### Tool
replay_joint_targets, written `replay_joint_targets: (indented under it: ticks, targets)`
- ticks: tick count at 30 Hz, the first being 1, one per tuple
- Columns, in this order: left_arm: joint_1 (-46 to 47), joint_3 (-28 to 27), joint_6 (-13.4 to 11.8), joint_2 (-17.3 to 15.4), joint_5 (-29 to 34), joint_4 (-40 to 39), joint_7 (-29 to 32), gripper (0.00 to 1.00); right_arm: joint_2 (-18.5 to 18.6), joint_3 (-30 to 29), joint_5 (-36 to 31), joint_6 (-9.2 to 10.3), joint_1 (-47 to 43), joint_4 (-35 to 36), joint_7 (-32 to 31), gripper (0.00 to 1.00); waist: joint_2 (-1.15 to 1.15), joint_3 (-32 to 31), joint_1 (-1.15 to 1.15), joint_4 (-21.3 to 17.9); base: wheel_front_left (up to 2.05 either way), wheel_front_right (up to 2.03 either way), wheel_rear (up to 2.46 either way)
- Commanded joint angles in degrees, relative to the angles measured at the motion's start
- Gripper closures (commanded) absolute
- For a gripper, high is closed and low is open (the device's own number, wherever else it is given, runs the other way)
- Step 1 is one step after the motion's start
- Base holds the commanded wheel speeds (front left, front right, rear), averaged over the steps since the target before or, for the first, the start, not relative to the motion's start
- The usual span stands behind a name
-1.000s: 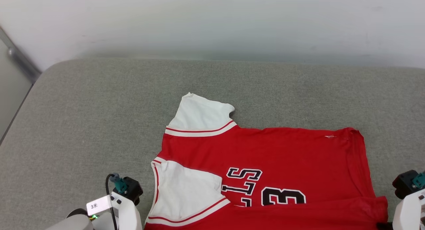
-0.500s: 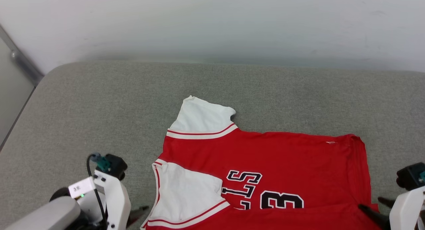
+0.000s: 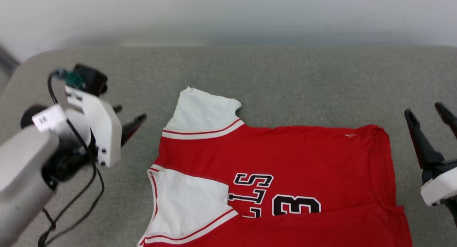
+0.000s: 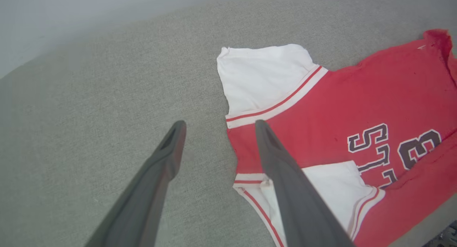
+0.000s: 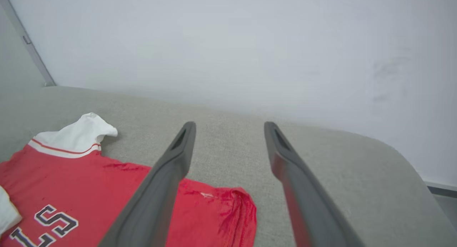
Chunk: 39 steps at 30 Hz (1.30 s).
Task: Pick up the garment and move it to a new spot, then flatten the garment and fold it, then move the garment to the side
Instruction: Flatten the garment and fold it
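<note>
Head view is showing the garment lying spread on the grey cushion; right wrist view is adding the wall behind it. Left gripper is hovering off its sleeve side, right gripper off its hem side, both jaws gaping wide, empty

Plain indoor room, test-setup look more than lived-in home; exact kind unclear. Landmark: grey fabric-covered pad, wide, flat, rounded corners, like cushion or upholstered bench. Directly behind pad: plain white wall, faint scuffs. Beyond pad's left corner: grey metal strip running up wall. On pad: garment, red jersey, laid flat. Light even and cool.
</note>
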<state>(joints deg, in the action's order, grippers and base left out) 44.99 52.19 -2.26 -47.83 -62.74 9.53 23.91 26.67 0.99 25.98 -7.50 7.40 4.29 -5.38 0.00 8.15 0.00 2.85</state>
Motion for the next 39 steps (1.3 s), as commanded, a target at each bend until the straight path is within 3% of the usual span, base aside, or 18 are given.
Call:
replay_joint_targets:
  ticks: [1,7,17,23,32,33,34,39]
  targets:
    - [2.04,-0.51,0.23,0.59,0.33,0.71,0.28,0.00,-1.38,-0.86,-0.90,0.02,0.90,0.76,1.89,0.00,0.00,2.71,0.00,-1.46,0.00,0.00,0.00]
    - [12.43,-2.38,1.80,2.34,1.14,5.38,4.41,0.00,-6.04,-2.43,-5.52,0.02,1.21,3.94,8.61,0.00,0.00,9.28,0.00,-4.22,0.00,0.00,0.00]
    - [25.41,-0.64,3.96,4.61,-0.72,12.94,21.13,0.00,-8.86,-0.98,-8.94,0.02,3.68,6.26,9.52,0.00,0.00,17.65,0.00,-8.80,0.00,0.00,0.00]
    - [27.50,2.36,3.45,6.64,-0.28,16.34,28.22,0.00,-9.86,-0.82,-9.51,0.02,4.99,5.93,9.86,0.00,0.00,20.53,0.00,-10.36,0.00,0.00,0.00]
    - [24.72,6.16,4.90,8.27,1.17,21.86,30.16,0.00,-9.57,0.71,-8.86,0.02,7.10,4.13,9.89,0.00,0.00,21.64,0.00,-12.09,0.00,0.00,0.00]
    - [24.35,6.56,5.31,8.30,1.29,22.17,30.26,0.22,-9.28,0.57,-8.80,0.02,7.21,3.95,9.73,0.00,0.00,21.36,0.00,-12.00,0.00,0.00,0.00]
    - [24.09,6.68,5.58,8.32,1.33,22.45,30.03,1.00,-8.89,0.49,-8.94,0.03,7.52,3.94,9.66,0.00,0.00,21.00,0.00,-11.92,0.00,0.00,0.00]
    - [24.62,5.50,6.69,8.99,0.78,22.88,27.13,1.00,-4.65,1.95,-9.23,0.03,10.32,4.18,6.61,0.00,0.00,18.20,0.00,-10.91,0.00,0.00,0.00]
